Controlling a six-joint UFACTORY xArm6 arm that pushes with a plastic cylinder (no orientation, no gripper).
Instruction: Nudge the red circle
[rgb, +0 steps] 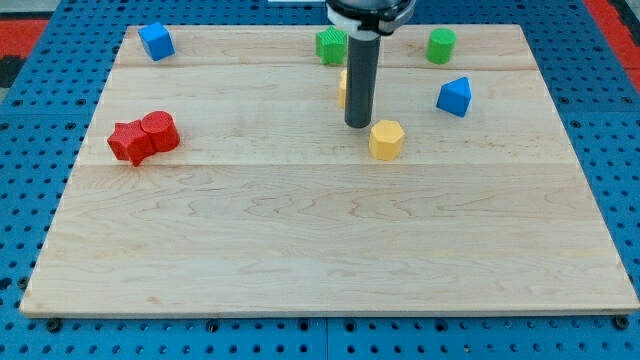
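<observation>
Eight blocks lay on the wooden counter (330, 250): two red, two green, two blue, two yellow. The red circle (159, 130) sat at the view's left, touching a red star (128, 142) on its left. My tip (357, 124) stood well apart from both, near the top centre, just left of a yellow hexagon (386, 139); the rod hid most of a second yellow block (343, 88). A green star (331, 45) and a green cylinder (441, 45) lined the top edge, a blue cube (156, 41) the top left, a blue triangle (454, 96) the right. The arm carried no pincer, only the rod.
</observation>
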